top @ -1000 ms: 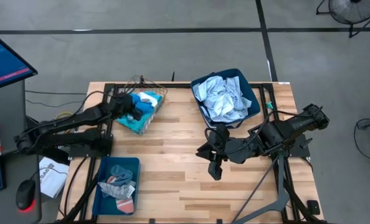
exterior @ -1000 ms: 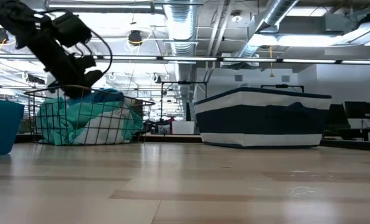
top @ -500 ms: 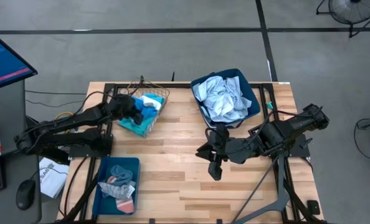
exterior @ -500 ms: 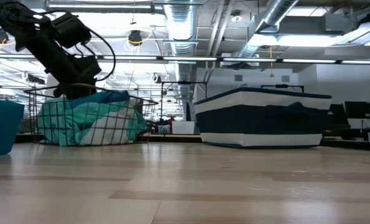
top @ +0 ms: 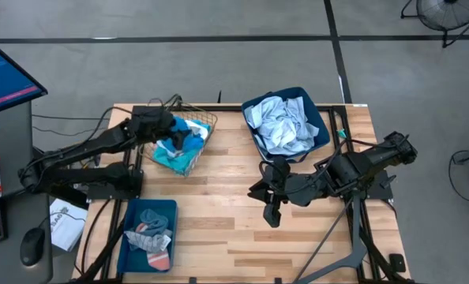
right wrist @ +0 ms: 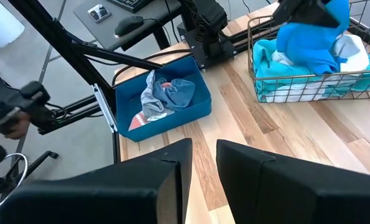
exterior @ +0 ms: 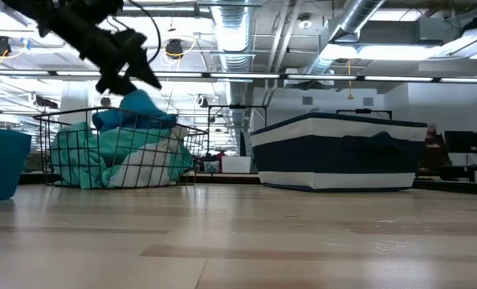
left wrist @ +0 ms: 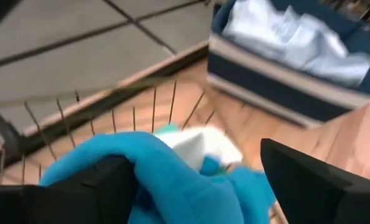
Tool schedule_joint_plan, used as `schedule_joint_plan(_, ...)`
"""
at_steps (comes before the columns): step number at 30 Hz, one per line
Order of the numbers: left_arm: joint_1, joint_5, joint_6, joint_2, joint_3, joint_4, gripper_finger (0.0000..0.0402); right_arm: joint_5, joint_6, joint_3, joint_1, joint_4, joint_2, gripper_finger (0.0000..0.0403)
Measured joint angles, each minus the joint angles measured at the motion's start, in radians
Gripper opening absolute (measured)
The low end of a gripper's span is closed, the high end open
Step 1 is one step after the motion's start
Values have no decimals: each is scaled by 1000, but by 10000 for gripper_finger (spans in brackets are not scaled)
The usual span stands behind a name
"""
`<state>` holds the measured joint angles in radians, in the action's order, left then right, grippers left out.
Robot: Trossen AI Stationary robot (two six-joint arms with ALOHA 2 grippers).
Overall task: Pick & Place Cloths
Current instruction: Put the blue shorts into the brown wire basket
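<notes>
We see the left gripper (exterior: 134, 68), risen since a moment ago, open above the bright blue cloth (exterior: 134, 112) lying beneath it in the wire basket (exterior: 118, 156): extraction not yet begun. Right gripper (top: 272, 207) idles, fingers parted.

Bright blue cloth (right wrist: 314, 32) over turquoise and white cloths (right wrist: 309, 78), pale blue-grey cloths (top: 279, 126) in navy bin (top: 318, 118)

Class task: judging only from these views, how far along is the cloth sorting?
Done: pale cloths fill the navy bin, and socks lie in the teal tray. In hand: nothing; the left gripper is open above a bright blue cloth in the wire basket. Left: turquoise and white cloths remain there. The right gripper waits mid-table.
</notes>
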<state>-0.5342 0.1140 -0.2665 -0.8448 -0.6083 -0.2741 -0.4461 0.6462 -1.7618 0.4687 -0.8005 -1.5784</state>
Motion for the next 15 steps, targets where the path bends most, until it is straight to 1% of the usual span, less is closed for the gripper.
schedule_joint_plan(2, 7, -6, 0, 0, -33, -2, 299, 0, -22, 0, 0, 0, 0, 71)
schedule_joint_plan(5, 18, -49, 0, 8, -97, -3, 283, 0, -36, 0, -6, 4, 0, 71)
schedule_joint_plan(7, 30, -67, 0, 17, -145, -6, 264, 0, -52, 0, -13, 16, 4, 71)
schedule_joint_plan(9, 38, -52, 4, 31, -190, -45, 238, 0, -85, 0, -23, 37, 11, 71)
schedule_joint_plan(11, 39, 1, 25, 48, -222, -99, 207, 0, -125, -2, -37, 51, 20, 71)
schedule_joint_plan(12, 39, 44, 41, 58, -230, -132, 192, 0, -141, -2, -42, 48, 25, 71)
schedule_joint_plan(15, 36, 208, 77, 85, -236, -229, 143, 0, -160, -2, -67, 53, 31, 71)
